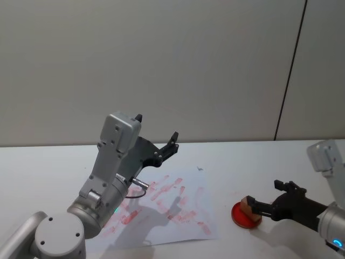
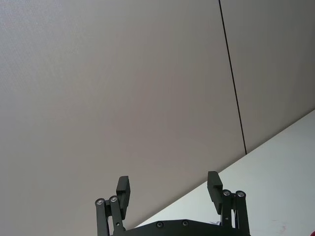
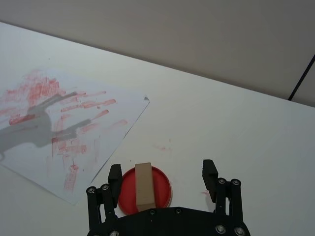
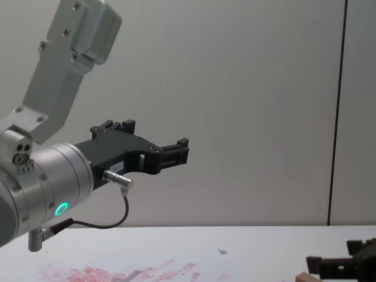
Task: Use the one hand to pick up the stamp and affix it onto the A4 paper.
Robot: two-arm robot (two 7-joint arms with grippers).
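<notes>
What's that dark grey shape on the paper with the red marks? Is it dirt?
Not dirt, a shadow: in the right wrist view it lies grey across the A4 paper, shaped like an arm with fingers; in the head view the left gripper hangs above the sheet with the same soft-edged shadow beneath it, so the light probably comes from above.

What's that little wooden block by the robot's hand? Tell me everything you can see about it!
The stamp is a small, plain, light-brown wooden block with square edges. It rests on a round red pad, right of the A4 paper. The right gripper is open around it, one finger close beside it, not gripping yet. The left gripper hangs open above the paper.
</notes>
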